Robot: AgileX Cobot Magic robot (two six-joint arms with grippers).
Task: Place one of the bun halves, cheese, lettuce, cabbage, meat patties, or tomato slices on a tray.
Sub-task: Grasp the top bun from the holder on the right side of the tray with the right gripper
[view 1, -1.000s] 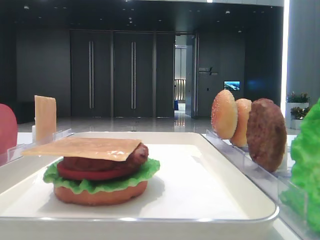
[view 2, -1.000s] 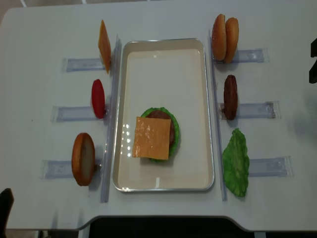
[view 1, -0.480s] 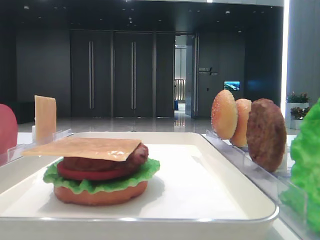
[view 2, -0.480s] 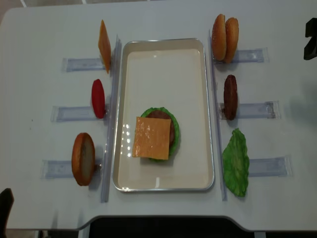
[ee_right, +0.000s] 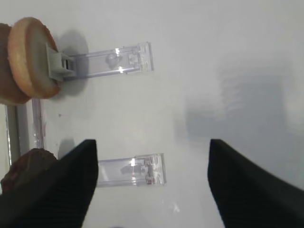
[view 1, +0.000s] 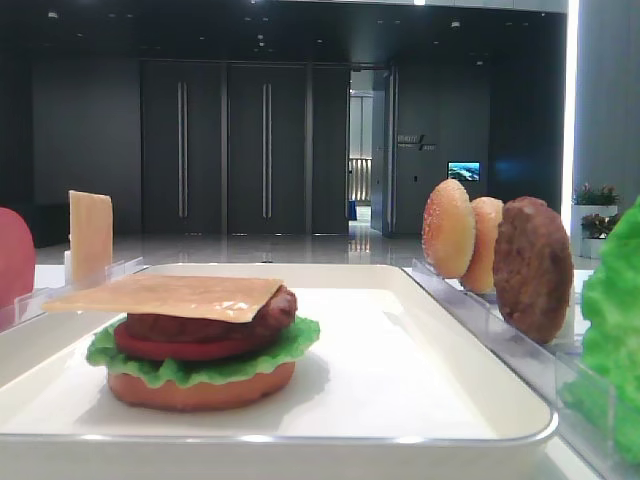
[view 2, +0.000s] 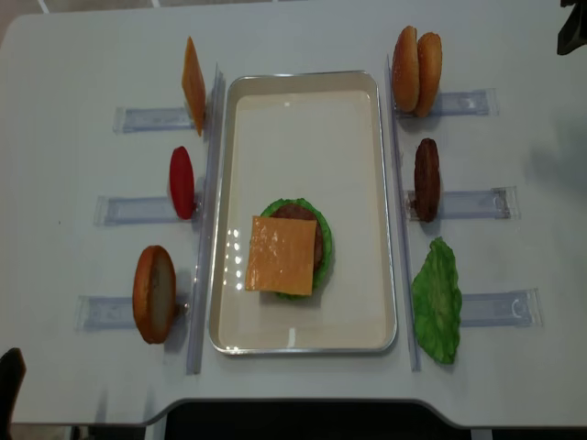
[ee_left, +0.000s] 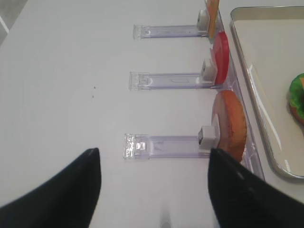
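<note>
Right wrist view gives me the right gripper [ee_right: 149,190] hanging over bare table with its two dark fingers spread wide and nothing between them. Up and to the left of it stand the bun halves [ee_right: 26,59] on edge in their clear rack [ee_right: 114,59], well apart from the fingertips, and the meat patty [ee_right: 28,166] just shows at the left fingertip's side.

My worry is the approach. I judge the sesame top bun [view 2: 406,69] to be the likely next piece; it stands touching the paler half [view 2: 428,60], so jaws coming in off-centre could catch both or tip the pair out of the rack. A low sweep could also knock the patty, which sits in the next rack toward me from the buns.

In the overhead view only a dark sliver of the right arm [view 2: 572,27] shows, out past the bun rack at the table's far right corner, and I cannot read its angle.

My left gripper [ee_left: 154,190] is likewise spread and holding nothing, parked beside the flat bottom bun [ee_left: 231,124] rack.

The tray [view 2: 303,101] lies left of the buns, carrying a stack topped with cheese [view 2: 282,254] over lettuce [view 2: 323,240], waiting for its top.
</note>
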